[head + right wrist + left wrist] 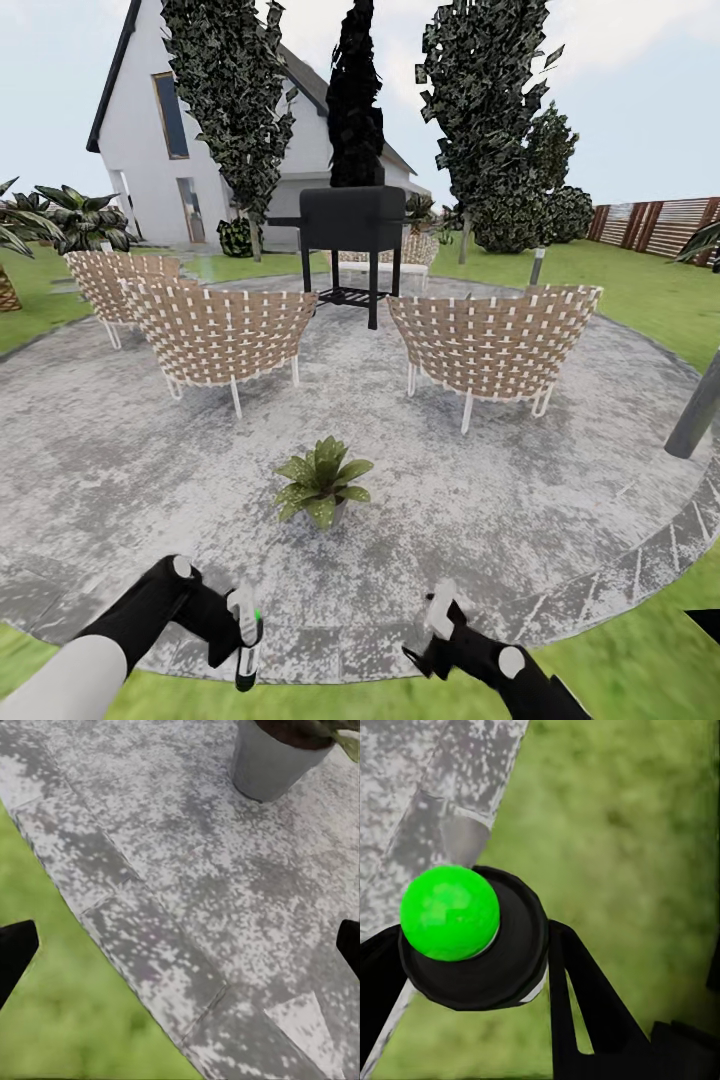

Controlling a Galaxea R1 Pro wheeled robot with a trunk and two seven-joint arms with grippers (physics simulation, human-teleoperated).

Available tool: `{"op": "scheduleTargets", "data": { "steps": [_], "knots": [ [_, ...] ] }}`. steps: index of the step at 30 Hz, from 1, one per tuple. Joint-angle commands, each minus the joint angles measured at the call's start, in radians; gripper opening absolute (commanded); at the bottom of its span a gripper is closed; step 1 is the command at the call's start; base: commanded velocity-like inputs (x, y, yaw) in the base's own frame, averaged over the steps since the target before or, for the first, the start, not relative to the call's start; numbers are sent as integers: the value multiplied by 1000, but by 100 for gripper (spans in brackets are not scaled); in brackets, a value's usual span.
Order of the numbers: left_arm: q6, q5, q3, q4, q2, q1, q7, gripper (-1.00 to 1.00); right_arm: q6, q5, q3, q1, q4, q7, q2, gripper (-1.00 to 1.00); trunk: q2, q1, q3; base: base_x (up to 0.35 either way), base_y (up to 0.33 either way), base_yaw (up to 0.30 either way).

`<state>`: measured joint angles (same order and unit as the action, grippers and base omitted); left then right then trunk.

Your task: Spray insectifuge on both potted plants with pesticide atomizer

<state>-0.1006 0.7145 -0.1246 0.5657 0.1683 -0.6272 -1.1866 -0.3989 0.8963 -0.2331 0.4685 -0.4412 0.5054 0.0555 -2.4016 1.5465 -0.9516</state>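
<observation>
A potted plant [322, 485], a low rosette of speckled green leaves in a small grey pot, stands on the stone patio [520, 500] just ahead of both arms. My left gripper [245, 648] hangs at the patio's near edge, shut on the pesticide atomizer [247, 622]. In the left wrist view the atomizer's black round head [510, 960] with a bright green ball on it sits between the black fingers [585, 1005], over grass. My right gripper [438, 622] is open and holds nothing. The right wrist view looks past its wide-apart fingertips [16, 952] at paving and the grey pot [270, 761].
Woven chairs [215, 335] [490, 345] ring the patio beyond the plant, with a black grill [352, 240] behind them. A grey pole [695, 415] leans at the right edge. Lawn [640, 660] surrounds the patio. The white house, dark trees and a slat fence [660, 225] stand farther back.
</observation>
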Motion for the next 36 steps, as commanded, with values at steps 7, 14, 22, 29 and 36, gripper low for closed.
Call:
{"op": "scheduleTargets", "data": {
  "steps": [7,14,22,29,36],
  "knots": [
    [4,-2,-187,4,0,1,-31,-100,-3,3,9,1,-62,182,14,100,0,0,-1,0,0,0],
    [4,13,-198,3,-41,6,-24,-100,-3,5,9,1,-70,334,42,-100,0,0,-1,0,0,0],
    [46,37,-197,3,-93,7,41,-100,-3,6,11,1,-97,394,85,-100,0,0,-1,0,0,0],
    [48,36,-196,3,-134,8,76,-100,-3,5,74,1,-125,397,104,-100,0,0,-1,0,0,0],
    [121,36,-196,-8,-158,12,100,-100,-3,3,98,1,-161,395,115,-100,0,0,-1,0,0,0]
  ]
}}
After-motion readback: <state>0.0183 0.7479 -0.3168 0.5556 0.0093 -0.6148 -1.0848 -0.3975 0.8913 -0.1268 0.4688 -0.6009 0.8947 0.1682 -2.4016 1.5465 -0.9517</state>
